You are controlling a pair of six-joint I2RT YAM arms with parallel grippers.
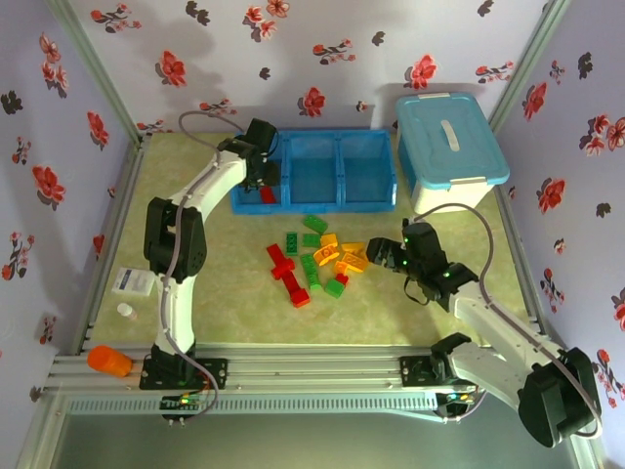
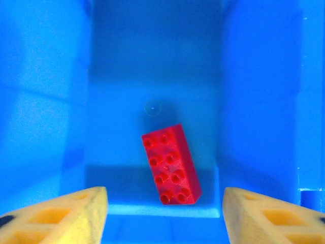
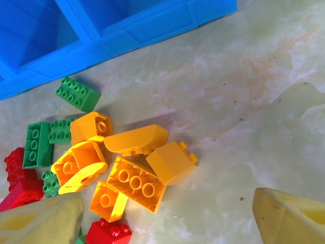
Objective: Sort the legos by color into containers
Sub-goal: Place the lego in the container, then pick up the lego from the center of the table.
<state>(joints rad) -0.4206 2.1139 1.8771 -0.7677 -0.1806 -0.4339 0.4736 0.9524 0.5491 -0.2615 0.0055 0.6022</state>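
An orange plastic cylinder (image 1: 109,361) lay at the near-left rail, with a white packet (image 1: 130,282) just beyond. Mid-table sat a loose heap of studded red, green and yellow-orange plastic bricks (image 1: 317,264). The right gripper (image 1: 389,256) was spread wide beside its yellow-orange edge, touching none. Farther back, the left gripper (image 2: 165,218) hung parted over the left compartment of the translucent blue three-compartment tray (image 1: 366,171). A red eight-stud brick (image 2: 171,163) lay free on that floor. A white bin with a light-blue lid (image 1: 449,147) stood to the right.
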